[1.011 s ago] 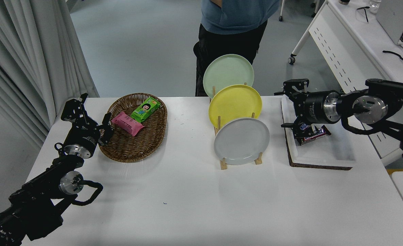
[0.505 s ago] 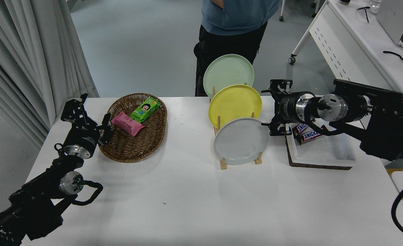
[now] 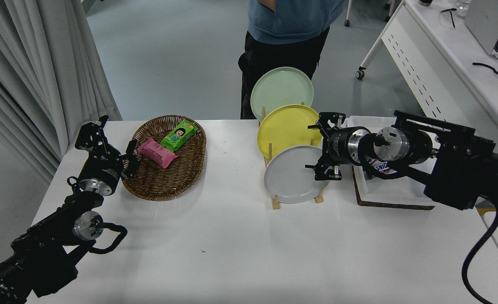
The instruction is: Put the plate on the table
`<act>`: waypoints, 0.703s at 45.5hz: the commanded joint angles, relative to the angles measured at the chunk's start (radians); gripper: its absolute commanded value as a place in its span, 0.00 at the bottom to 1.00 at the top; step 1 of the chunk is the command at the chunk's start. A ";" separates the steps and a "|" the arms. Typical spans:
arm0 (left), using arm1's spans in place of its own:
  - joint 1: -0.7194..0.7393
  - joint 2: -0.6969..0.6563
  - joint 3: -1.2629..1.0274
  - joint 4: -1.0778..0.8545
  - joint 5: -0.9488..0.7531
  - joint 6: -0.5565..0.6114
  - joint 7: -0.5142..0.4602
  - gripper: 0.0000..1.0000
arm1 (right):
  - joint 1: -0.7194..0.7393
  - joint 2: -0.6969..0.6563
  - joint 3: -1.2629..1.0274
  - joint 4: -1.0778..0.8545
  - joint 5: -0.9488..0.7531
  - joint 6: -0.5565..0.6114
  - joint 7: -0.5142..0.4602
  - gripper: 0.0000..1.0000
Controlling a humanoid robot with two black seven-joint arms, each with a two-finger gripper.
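Note:
The light grey plate (image 3: 291,174) stands upright in the front slot of a wooden rack (image 3: 275,202) on the white table (image 3: 240,245). Behind it stand a yellow plate (image 3: 285,128) and a pale green plate (image 3: 280,88). My right gripper (image 3: 321,145) reaches in from the right, open, its fingers spread at the grey plate's right rim, one above near the yellow plate and one overlapping the grey rim. Nothing is gripped. My left gripper (image 3: 116,150) is parked at the lower left beside the wicker basket, open.
A wicker basket (image 3: 147,185) holds a pink snack pack (image 3: 157,153) and a green one (image 3: 179,135). A white tray (image 3: 394,190) on a cork mat at the right holds snack bars. A person (image 3: 289,38) stands at the far side. A white desk (image 3: 447,55) is at the top right.
My right arm has swung left from over the white tray to the grey plate's right rim. The left arm and all three plates have not moved.

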 commanded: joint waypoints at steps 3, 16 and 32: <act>0.000 0.000 0.000 0.000 0.000 0.000 0.000 1.00 | -0.062 0.010 0.127 -0.022 -0.106 -0.007 0.007 1.00; 0.000 0.000 0.000 0.000 0.000 0.000 0.000 1.00 | -0.080 0.011 0.127 -0.036 -0.109 -0.059 0.006 0.99; 0.000 0.000 0.000 0.000 0.000 0.000 0.000 1.00 | -0.089 0.025 0.130 -0.045 -0.107 -0.089 0.007 0.98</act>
